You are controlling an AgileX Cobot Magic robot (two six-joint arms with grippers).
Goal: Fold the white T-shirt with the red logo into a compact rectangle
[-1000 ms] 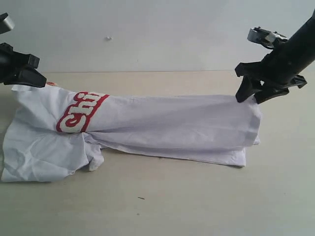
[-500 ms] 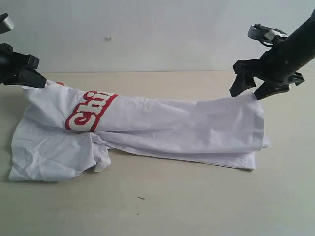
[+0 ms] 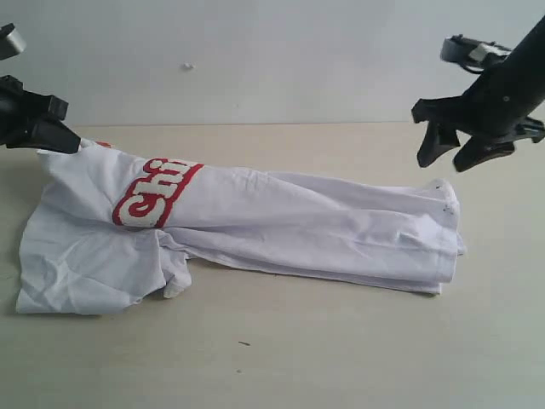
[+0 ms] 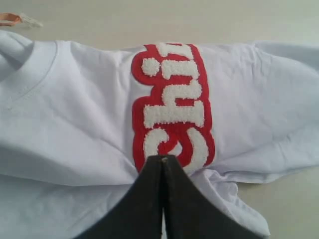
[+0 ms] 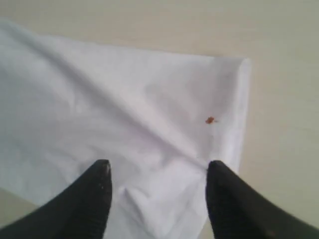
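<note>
The white T-shirt point(image 3: 324, 230) lies on the table as a long band, folded lengthwise. The red logo point(image 3: 153, 192) shows near its left end, with only "Chi" in view. My left gripper point(image 3: 75, 145) is shut and empty above the shirt's left part. In the left wrist view the left gripper's point(image 4: 163, 158) tips show over the logo's lower edge. My right gripper point(image 3: 444, 164) hangs open above the shirt's right end, apart from the cloth. The right wrist view shows the right gripper point(image 5: 157, 169) with only the flat hem corner point(image 5: 124, 99) beneath it.
The beige table point(image 3: 298, 358) runs in front of and to the right of the shirt. A pale wall point(image 3: 255, 60) stands behind. An orange tag point(image 4: 10, 19) lies by the collar. A loose sleeve bunches at the front left point(image 3: 170, 277).
My right gripper let go of the shirt's right end and rose up and to the right; that end dropped flat. Before that the shirt slid a little to the right. The left gripper stayed put.
</note>
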